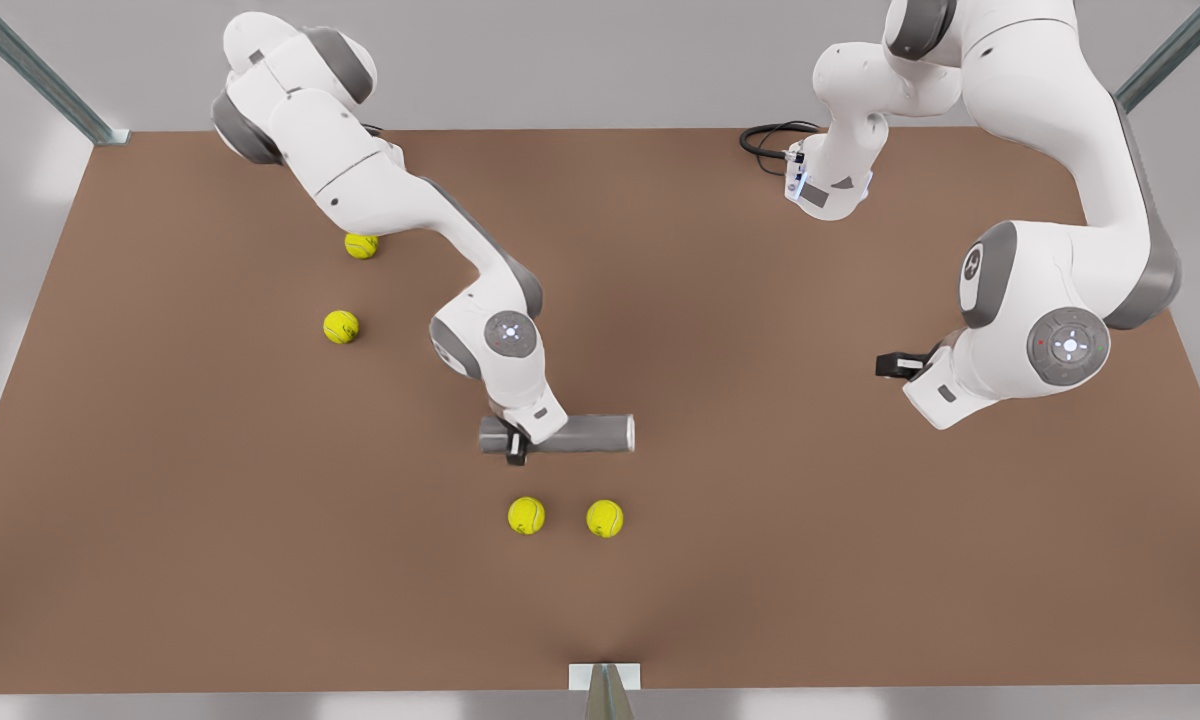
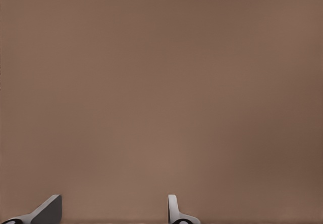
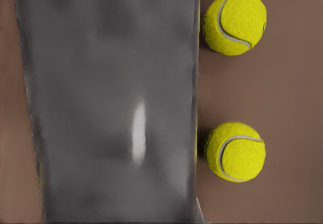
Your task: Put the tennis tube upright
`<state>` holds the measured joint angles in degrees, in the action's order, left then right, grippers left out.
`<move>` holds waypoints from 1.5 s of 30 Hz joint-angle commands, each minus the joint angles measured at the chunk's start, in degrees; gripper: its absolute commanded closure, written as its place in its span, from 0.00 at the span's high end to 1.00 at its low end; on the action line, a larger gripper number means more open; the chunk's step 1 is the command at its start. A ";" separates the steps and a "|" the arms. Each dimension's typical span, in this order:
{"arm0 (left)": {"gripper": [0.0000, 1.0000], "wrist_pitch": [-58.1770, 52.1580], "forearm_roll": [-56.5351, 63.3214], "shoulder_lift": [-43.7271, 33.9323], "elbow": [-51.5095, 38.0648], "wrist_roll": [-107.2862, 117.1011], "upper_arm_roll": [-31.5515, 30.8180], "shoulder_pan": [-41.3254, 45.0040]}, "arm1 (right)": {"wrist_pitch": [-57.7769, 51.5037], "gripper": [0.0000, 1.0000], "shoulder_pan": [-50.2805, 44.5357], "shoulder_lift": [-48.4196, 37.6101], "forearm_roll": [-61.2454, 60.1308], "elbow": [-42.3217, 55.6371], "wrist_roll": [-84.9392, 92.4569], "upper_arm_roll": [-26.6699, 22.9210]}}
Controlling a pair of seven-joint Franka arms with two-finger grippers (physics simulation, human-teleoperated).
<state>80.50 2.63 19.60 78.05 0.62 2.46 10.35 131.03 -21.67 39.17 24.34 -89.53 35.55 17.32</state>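
The tennis tube (image 1: 585, 433) is held on its side above the brown table (image 1: 760, 560), near the middle, with its silvery rim toward the front view's right. My right gripper (image 1: 516, 443) is at the tube's other end, holding it. In the right wrist view the grey tennis tube (image 3: 111, 108) is very close beneath the camera. My left gripper (image 1: 890, 365) waits at the front view's right, well away from the tube. Seen from its own wrist, this left gripper (image 2: 111, 211) is open over bare table (image 2: 161, 82), with nothing between the fingertips (image 2: 48, 209).
Two yellow tennis balls (image 1: 526, 515) (image 1: 605, 518) lie just in front of the tube, seen also as balls (image 3: 234, 23) (image 3: 235, 152) beside it. Two more balls (image 1: 341, 326) (image 1: 361, 245) lie at the front view's left. A black cable (image 1: 770, 140) sits at the back.
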 commanded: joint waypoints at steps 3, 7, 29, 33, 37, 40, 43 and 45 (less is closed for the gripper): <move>1.00 0.09 0.01 0.44 0.00 0.00 0.00 -0.07 | -0.24 0.72 -2.93 3.36 -2.27 4.09 -0.22 -0.35; 1.00 0.18 -0.08 1.94 0.00 0.00 0.00 -0.07 | -5.25 0.72 -7.24 8.81 -2.72 12.62 -2.94 -1.58; 1.00 5.27 -22.49 8.00 -0.09 -4.04 0.18 -5.61 | -32.85 1.00 -12.34 1.26 -17.04 22.91 -7.25 -7.30; 1.00 14.59 -44.81 18.90 0.00 -22.84 -0.08 -5.17 | -36.55 1.00 -6.99 -15.33 -16.78 10.89 -16.03 -7.47; 1.00 36.29 -60.18 8.97 29.60 -35.75 -0.44 -0.42 | -32.85 1.00 14.10 -33.45 -21.61 -11.09 -22.63 -7.30; 1.00 43.15 -71.44 7.74 39.28 -47.28 -2.02 1.42 | -25.74 1.00 16.92 -40.22 -23.11 -22.17 -24.30 -7.30; 1.00 43.42 -74.61 5.89 44.73 -49.04 -4.13 1.78 | -23.27 1.00 19.21 -41.19 -23.20 -25.34 -25.53 -7.30; 1.00 43.42 -78.48 6.16 45.97 -49.83 -6.59 1.78 | -23.27 1.00 19.30 -41.19 -23.20 -25.25 -25.53 -7.30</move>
<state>123.92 -70.23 26.22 124.00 -49.30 -5.00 12.22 107.75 -2.20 -1.94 1.14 -114.71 10.02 10.03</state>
